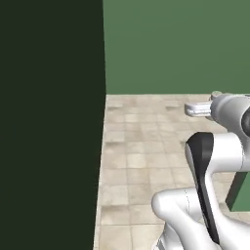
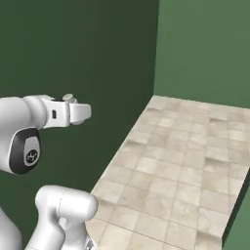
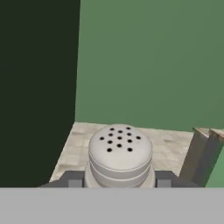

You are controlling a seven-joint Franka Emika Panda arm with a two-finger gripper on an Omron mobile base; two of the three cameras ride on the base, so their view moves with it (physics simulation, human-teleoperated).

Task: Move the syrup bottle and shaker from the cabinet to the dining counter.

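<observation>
Shaker [image 3: 120, 156] sits closest to the hand camera, its domed pale-grey cap with a scatter of small dark holes facing the lens, ribbed collar just beneath. Gripper [image 3: 119, 180] pinches it: one dark finger pad [image 3: 72, 179] presses its left flank, the other its right, with the cap standing up between them. Held clear of any surface, not resting on anything visible.

Hand view, beyond the shaker: tan tiled floor [image 3: 175, 142] runs back to a green wall [image 3: 148, 61]. Dark green wall [image 3: 35, 87] fills the left side. At lower right, a slab with a tan-brown marbled top edge and grey-brown side [image 3: 202, 155] leans into view; cannot tell what it belongs to.

Left base view: white arm [image 1: 210, 195] with a dark joint band rises at lower right, elbow bent. Its wrist and hand [image 1: 200, 108] reach out level toward the far wall, hanging above the floor [image 1: 141, 161]. Fingers themselves too small to make out here. Green block corner [image 1: 240, 193] at right edge, beside the arm. Dark wall [image 1: 49, 122] on the left, lighter green wall [image 1: 176, 44] at the back.

Right base view: arm [image 2: 24, 141] at left, hand [image 2: 73, 111] stretched level to the right, seen against the dark green wall [image 2: 97, 58]. Tiled floor [image 2: 185, 171] stretches away to the far green wall [image 2: 210, 44].
</observation>
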